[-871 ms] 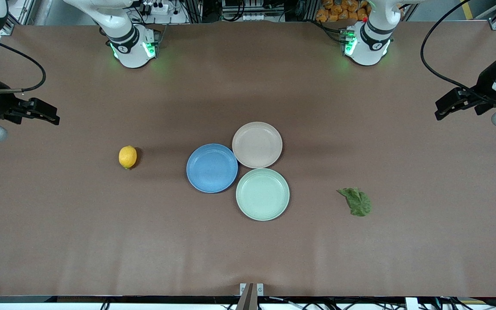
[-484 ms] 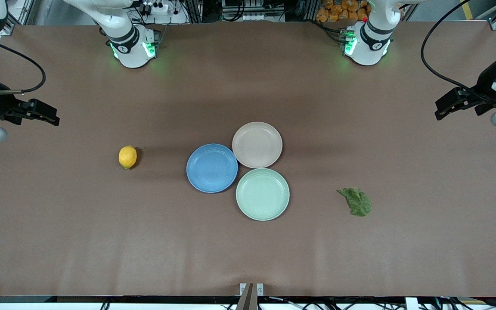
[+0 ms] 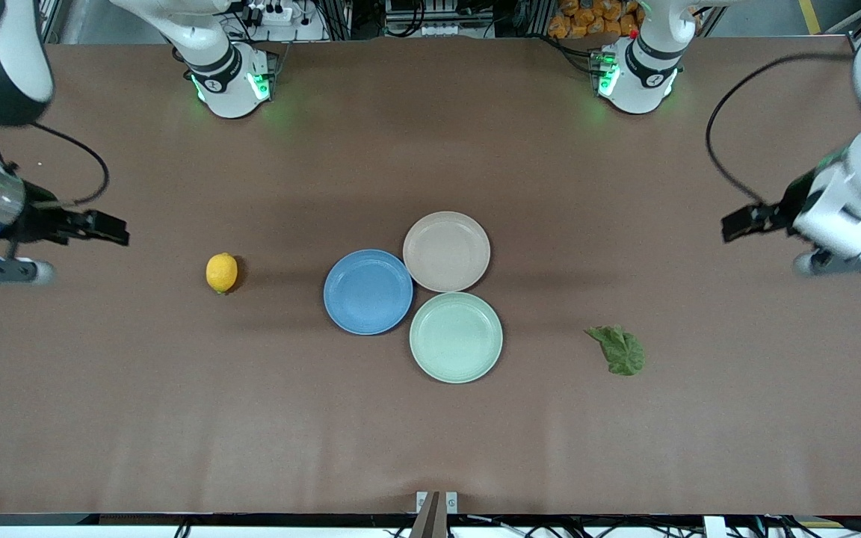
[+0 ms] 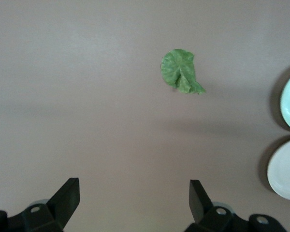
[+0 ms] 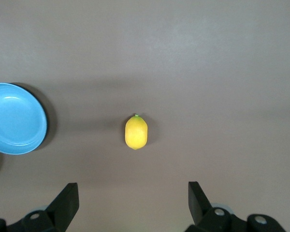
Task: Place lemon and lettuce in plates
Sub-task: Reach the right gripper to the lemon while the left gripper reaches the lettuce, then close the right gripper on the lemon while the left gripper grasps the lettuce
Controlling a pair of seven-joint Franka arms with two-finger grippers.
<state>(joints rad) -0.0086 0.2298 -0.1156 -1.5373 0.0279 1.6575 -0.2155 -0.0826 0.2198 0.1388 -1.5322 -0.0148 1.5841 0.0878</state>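
Showing empty, spread left gripper [image 4: 130, 203] and right gripper [image 5: 130, 203]: firm, rollable lemon [image 3: 222, 272] suits mid-body grasping; limp lettuce [image 3: 618, 350], well apart from the blue plate [image 3: 368, 291], needs pinching.

Pale mint-green plate [image 3: 456, 338] on the brown table [image 3: 430, 433], nearest the front camera among three touching plates.
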